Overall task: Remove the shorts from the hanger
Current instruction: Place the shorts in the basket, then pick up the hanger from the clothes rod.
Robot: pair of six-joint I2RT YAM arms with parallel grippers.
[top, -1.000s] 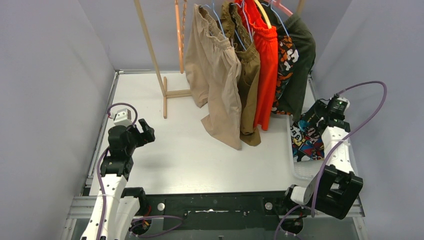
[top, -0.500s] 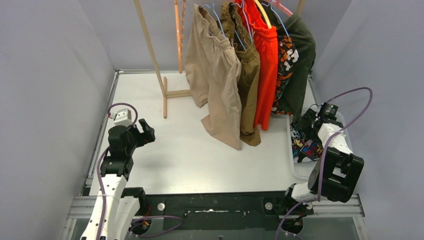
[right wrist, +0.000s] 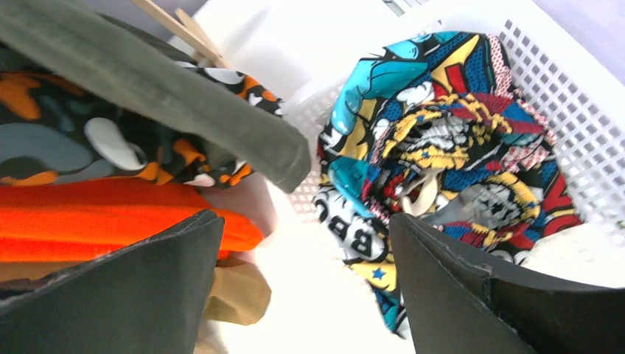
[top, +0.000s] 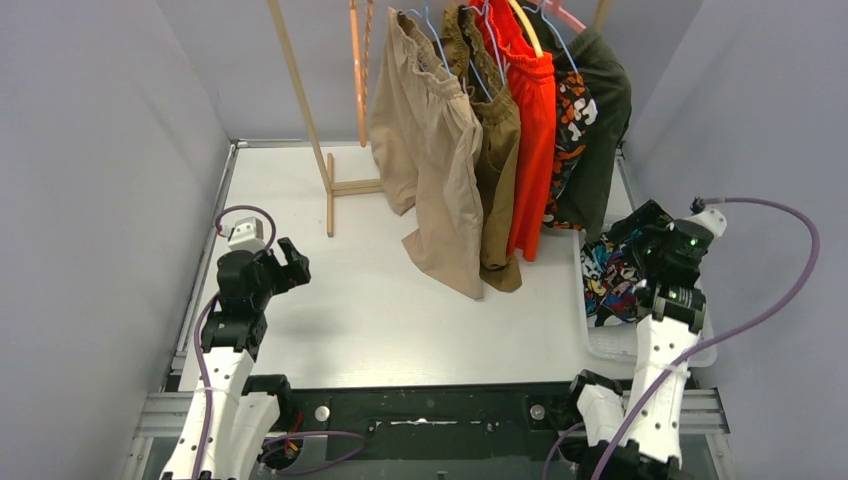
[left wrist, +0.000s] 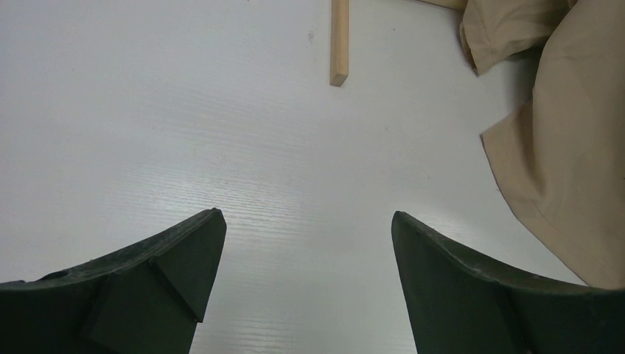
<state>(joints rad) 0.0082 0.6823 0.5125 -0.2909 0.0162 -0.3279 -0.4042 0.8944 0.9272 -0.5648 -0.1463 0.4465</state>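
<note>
One comic-print pair (right wrist: 442,147) lies in the basket (right wrist: 582,110) beneath spread right jaws; five pairs (top: 440,140) hang beyond; left jaws spread too.

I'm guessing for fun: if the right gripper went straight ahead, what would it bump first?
Probably the comic-print shorts crumpled in the white basket; the open right gripper points at their edge, though depth is unclear.
</note>
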